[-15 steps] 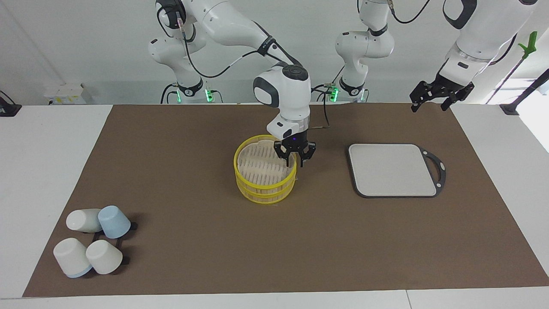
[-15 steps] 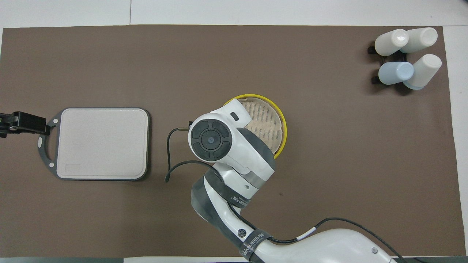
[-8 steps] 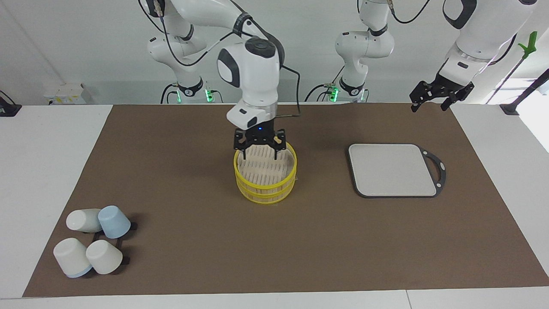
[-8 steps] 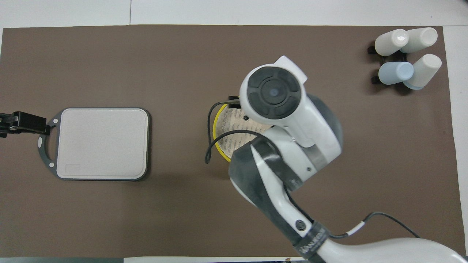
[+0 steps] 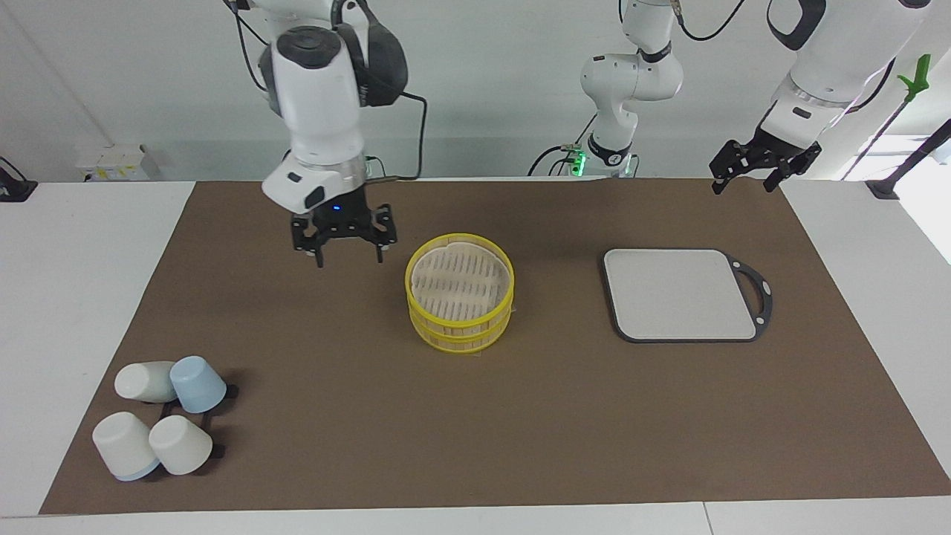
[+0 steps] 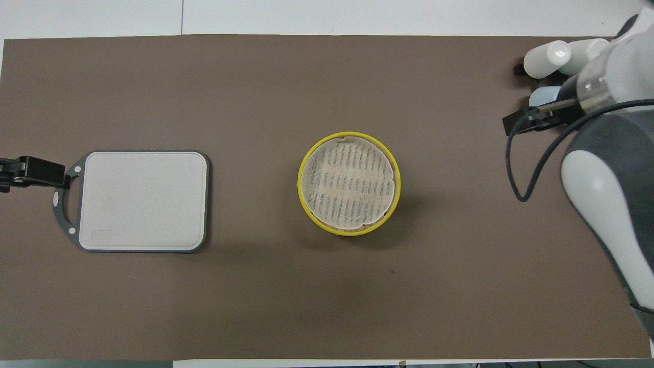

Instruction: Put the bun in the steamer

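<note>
The yellow-rimmed steamer point(image 5: 459, 293) stands mid-mat, its pale slatted top level with the rim; it also shows in the overhead view point(image 6: 349, 184). No bun shows in either view; it is hidden or out of view. My right gripper point(image 5: 349, 256) is open and empty, raised over the bare mat beside the steamer, toward the right arm's end. In the overhead view the right arm and my left gripper show, at opposite edges of the frame. My left gripper point(image 5: 743, 186) is open and empty and waits over the mat at the left arm's end point(image 6: 25, 171).
A flat grey square board point(image 5: 680, 293) lies beside the steamer toward the left arm's end point(image 6: 143, 199). Several white and blue cups point(image 5: 160, 416) lie on a black rack at the right arm's end, farther from the robots point(image 6: 567, 76).
My right gripper has left the steamer's rim, risen and swung toward the right arm's end, empty. The steamer's top now shows whole. The left arm has not moved.
</note>
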Motion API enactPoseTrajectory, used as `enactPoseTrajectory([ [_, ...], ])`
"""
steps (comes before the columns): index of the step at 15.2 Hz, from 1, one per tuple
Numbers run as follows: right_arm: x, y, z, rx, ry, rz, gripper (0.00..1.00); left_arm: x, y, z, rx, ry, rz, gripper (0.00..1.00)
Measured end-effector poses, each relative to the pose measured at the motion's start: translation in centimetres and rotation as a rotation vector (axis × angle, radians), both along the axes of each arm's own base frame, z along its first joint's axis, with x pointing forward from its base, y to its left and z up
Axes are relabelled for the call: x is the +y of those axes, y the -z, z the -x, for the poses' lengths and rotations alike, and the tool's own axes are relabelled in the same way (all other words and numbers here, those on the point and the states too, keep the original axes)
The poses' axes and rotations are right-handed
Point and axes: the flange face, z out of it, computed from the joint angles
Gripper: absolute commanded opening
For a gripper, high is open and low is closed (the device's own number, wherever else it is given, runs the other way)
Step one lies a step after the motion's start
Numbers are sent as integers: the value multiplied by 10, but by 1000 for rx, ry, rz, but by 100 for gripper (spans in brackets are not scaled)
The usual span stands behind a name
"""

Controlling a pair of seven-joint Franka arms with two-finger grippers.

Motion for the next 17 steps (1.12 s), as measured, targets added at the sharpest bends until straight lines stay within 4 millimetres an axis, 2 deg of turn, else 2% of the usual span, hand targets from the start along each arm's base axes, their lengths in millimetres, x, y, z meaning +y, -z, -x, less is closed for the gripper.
enactPoseTrajectory([
  [2,-32,4,4,42,30,0,100,-1,0,0,0,0,6,100],
  [5,-60,20,10,88,105,-28,100,-1,0,0,0,0,7,100],
  [7,-73,21,12,89,131,-40,100,-1,0,0,0,0,7,100],
  [10,-78,12,12,74,142,-44,100,-1,0,0,-1,0,7,100],
  [17,-76,12,13,80,145,-50,100,-1,0,0,-1,0,7,100],
])
